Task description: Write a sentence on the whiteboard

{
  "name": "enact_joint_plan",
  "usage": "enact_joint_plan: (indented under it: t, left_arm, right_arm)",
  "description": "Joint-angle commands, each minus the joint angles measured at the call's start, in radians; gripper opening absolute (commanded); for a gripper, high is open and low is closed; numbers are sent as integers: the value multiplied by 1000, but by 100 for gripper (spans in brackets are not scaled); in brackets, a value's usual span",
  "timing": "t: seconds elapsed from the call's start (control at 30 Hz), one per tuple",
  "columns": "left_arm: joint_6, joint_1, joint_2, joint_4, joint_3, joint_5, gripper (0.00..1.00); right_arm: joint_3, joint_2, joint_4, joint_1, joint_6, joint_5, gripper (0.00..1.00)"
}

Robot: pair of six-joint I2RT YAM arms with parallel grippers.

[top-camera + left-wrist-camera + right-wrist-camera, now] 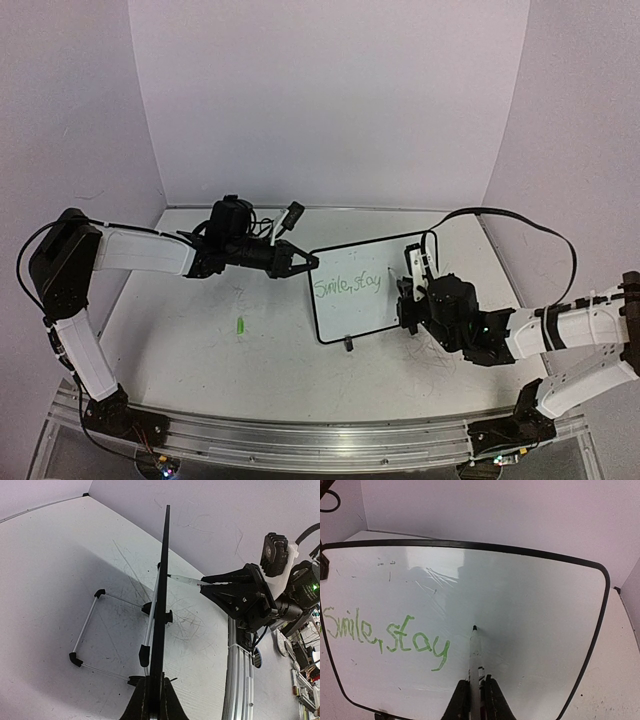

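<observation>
We see a small green piece [241, 325] on the white table [180, 360], down-left of the left gripper [308, 264] and well apart from it. Left gripper is pinched narrow on the left edge of the small glossy white, black-framed whiteboard [362, 312], which stands between the two tools. The thin green handwritten sentence [385, 637] reads "Smile, stay" and ends just left of the pen tip. Right gripper [476, 686] is clamped on a white dark-tipped marker [475, 652], tip at the board surface straight ahead of its fingers.
</observation>
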Motion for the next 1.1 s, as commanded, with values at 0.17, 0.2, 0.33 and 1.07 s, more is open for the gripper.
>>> enact_joint_plan:
  t: [0.17,0.2,0.33,1.07]
  left_arm:
    - [36,-17,-34,-63,20,-15,0]
    - [36,-17,-33,-63,20,-15,0]
    - [38,-17,-33,-64,21,-15,0]
    - [41,-18,-33,-69,23,-16,0]
  right_arm:
    - [34,9,20,-5,5,12,0]
    - [34,9,13,-5,9,12,0]
    - [33,15,-16,-5,30,-5,0]
    - [-1,-3,-89,24,107,-33,0]
